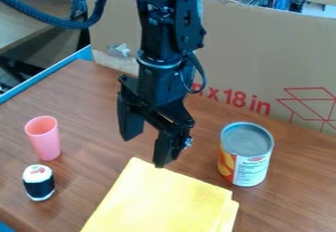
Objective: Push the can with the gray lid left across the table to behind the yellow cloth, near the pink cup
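My gripper (pixel 143 151) hangs over the middle of the wooden table, its two fingers spread apart with nothing between them. Just below its right finger lies the back corner of a folded yellow cloth (pixel 160 199). To the right of the gripper a tin can (pixel 245 155) with a silver top and a printed label stands upright. On the left stands a pink cup (pixel 44 138), and in front of it is a sushi-like toy roll (pixel 39 182) with a black band and white ends.
A cardboard sheet (pixel 275 54) with red print stands along the table's back edge. A blue edge strip (pixel 49 71) runs along the left side of the wooden table (pixel 92 108). Cables and clutter lie behind the cardboard.
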Robot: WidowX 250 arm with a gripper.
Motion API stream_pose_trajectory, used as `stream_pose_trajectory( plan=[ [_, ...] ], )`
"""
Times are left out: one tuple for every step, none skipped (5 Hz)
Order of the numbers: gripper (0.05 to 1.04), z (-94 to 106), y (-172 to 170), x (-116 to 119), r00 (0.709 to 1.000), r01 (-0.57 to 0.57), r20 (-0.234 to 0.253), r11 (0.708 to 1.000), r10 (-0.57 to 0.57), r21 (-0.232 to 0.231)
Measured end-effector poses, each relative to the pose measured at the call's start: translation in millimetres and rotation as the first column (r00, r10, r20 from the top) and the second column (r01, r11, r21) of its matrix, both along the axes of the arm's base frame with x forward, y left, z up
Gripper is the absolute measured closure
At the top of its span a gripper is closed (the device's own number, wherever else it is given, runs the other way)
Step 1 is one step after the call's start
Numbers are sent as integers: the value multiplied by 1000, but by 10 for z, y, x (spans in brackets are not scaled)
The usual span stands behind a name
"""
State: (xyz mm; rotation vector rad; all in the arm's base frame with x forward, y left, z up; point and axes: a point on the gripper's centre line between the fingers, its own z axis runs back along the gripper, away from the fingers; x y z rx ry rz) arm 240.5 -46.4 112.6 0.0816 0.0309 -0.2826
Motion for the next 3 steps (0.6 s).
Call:
stream_pose_trajectory(
  plan=[
    [82, -51, 2, -16, 1000, -7, -21, 1000, 7, 4],
    [82, 51, -311, 14, 999, -28, 23, 999, 29, -23],
    [82, 126, -586, 28, 999, -33, 11, 999, 33, -33]
  ],
)
